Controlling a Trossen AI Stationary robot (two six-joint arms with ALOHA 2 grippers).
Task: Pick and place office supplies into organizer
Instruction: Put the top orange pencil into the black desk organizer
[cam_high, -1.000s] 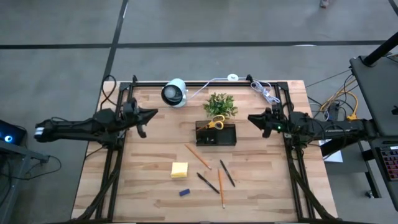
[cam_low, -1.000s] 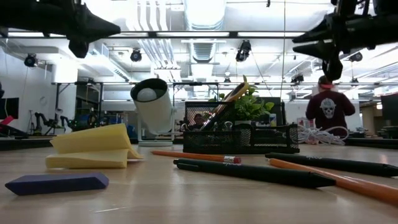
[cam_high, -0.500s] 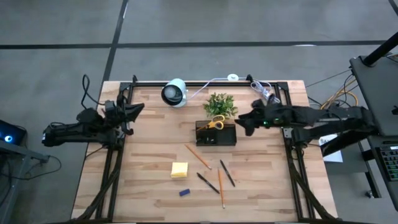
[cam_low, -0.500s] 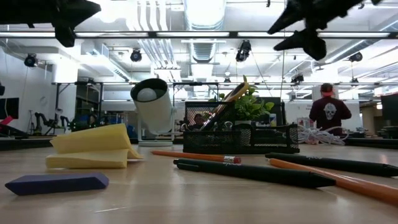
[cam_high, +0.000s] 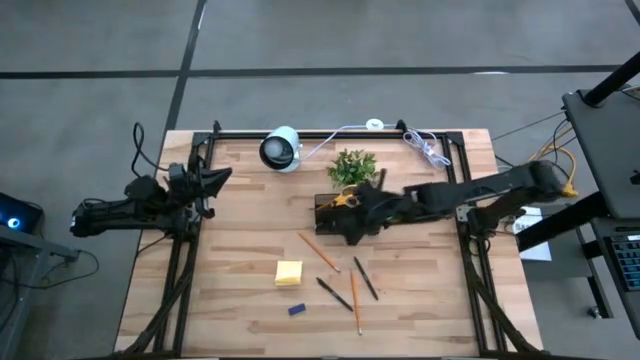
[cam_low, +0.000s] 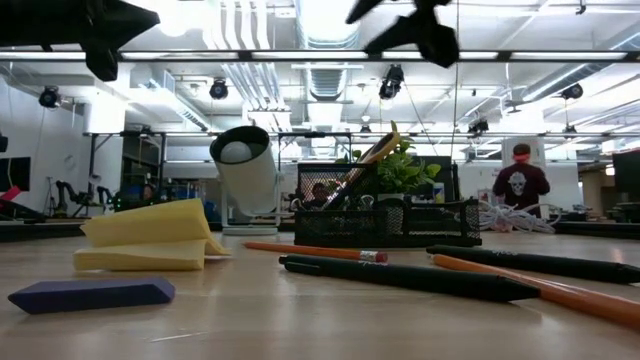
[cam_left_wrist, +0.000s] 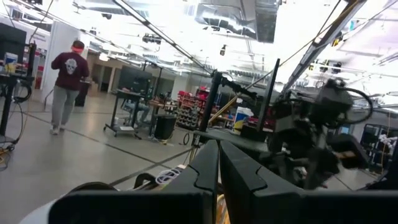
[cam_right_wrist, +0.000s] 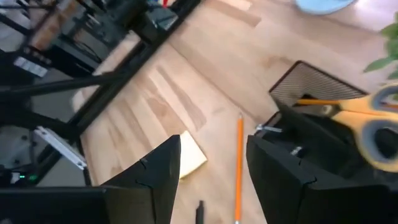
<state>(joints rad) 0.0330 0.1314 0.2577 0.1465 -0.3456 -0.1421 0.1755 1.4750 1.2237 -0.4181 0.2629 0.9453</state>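
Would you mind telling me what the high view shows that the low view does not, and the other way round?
Only the high view shows both whole arms: the right gripper, open, reaches over the organizer, while the left gripper, shut, waits by the table's left edge. It also shows all the pencils and pens from above.

Only the low view shows the room behind, with a person standing there.

Both show the sticky-note pad, the blue block, the scissors in the organizer, the plant and the white lamp.

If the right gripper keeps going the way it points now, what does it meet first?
Probably the orange pencil, framed between the open right gripper fingers, on the table just past the organizer. Depth is unclear.
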